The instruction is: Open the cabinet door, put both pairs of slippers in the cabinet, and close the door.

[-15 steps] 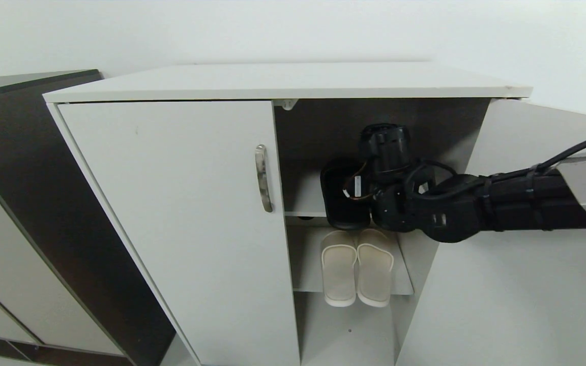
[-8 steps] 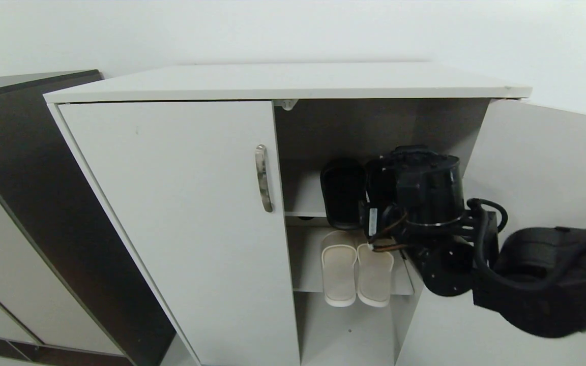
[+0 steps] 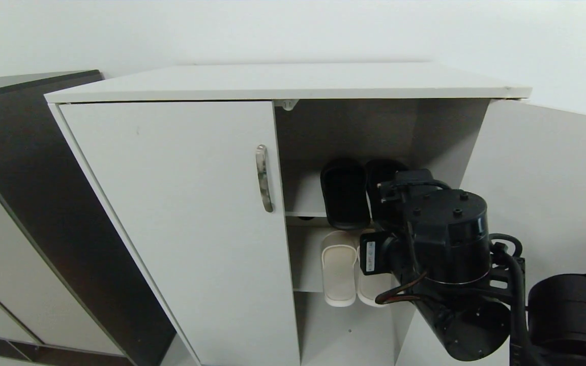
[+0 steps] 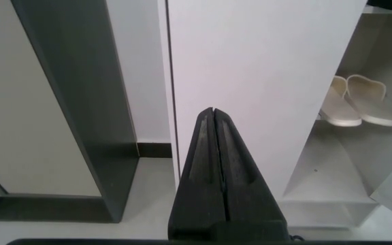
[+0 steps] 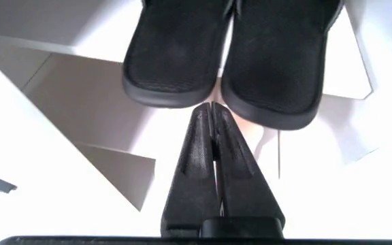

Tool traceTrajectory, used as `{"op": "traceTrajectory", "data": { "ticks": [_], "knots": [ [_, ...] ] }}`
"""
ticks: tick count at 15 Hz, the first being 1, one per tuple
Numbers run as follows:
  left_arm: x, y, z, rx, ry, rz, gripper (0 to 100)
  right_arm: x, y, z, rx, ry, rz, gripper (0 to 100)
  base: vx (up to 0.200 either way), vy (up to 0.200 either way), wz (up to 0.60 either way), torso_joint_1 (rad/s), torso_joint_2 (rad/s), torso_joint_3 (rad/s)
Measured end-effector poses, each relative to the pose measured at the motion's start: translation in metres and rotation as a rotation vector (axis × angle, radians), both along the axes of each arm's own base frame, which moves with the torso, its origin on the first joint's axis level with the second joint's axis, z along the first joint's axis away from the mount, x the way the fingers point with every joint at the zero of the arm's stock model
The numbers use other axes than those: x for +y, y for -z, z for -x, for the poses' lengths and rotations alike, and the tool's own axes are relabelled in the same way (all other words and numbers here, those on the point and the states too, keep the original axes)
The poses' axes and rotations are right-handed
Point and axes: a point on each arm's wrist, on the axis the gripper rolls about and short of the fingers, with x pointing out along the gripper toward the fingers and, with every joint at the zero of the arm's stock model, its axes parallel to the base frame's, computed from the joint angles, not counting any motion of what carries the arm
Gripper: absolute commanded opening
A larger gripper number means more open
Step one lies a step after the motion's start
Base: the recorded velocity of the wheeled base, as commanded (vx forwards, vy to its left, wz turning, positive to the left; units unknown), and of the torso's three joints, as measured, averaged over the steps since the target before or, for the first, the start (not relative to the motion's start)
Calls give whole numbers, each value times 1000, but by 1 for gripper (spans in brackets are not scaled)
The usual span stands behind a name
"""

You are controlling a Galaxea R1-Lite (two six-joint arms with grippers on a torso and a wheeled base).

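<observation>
Nearest, right gripper (image 5: 211, 109), fingers pressed flat together with nothing between, just in front of the black slippers (image 5: 175, 54) and apart from them. On the wrist behind it, small white label (image 3: 369, 256), print too small to read. Left gripper (image 4: 213, 112) likewise closed and empty, aimed low at the closed left door (image 3: 171, 203).

Black slippers matte and finely textured, side by side and touching on the upper shelf (image 3: 300, 198) of the cabinet (image 3: 283, 81). Long axes front to back, rounded near ends overhanging the shelf's front edge.

One level below, cream slippers (image 3: 338, 269) on the lower shelf (image 3: 305, 264): smooth, pale, with raised rims, parallel and touching. Also lengthwise into the cabinet, heel ends toward the front and hanging past the edge.

Right door (image 3: 542, 173) swung wide open; metal handle (image 3: 263, 178) upright on the left door. Farther left, dark furniture panel (image 3: 28, 168) against the white wall (image 3: 293, 30).
</observation>
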Motion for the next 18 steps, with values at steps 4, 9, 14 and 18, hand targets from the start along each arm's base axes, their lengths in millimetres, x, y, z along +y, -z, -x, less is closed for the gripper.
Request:
{"op": "traceTrajectory", "data": {
  "ticks": [4,9,14,18],
  "knots": [
    [0,0,0,0,-2,0,0,4,6,-3,-7,1,-7,0,-200,0,0,5,1,4],
    [0,0,0,0,-1,1,0,3,17,-3,14,1,33,0,-200,0,0,3,2,0],
    [0,0,0,0,-2,9,0,-1,22,-3,24,6,50,0,-200,0,0,0,1,0],
    [0,0,0,0,-2,12,0,-2,23,-3,7,-1,66,0,-200,0,0,4,4,2]
  ]
}}
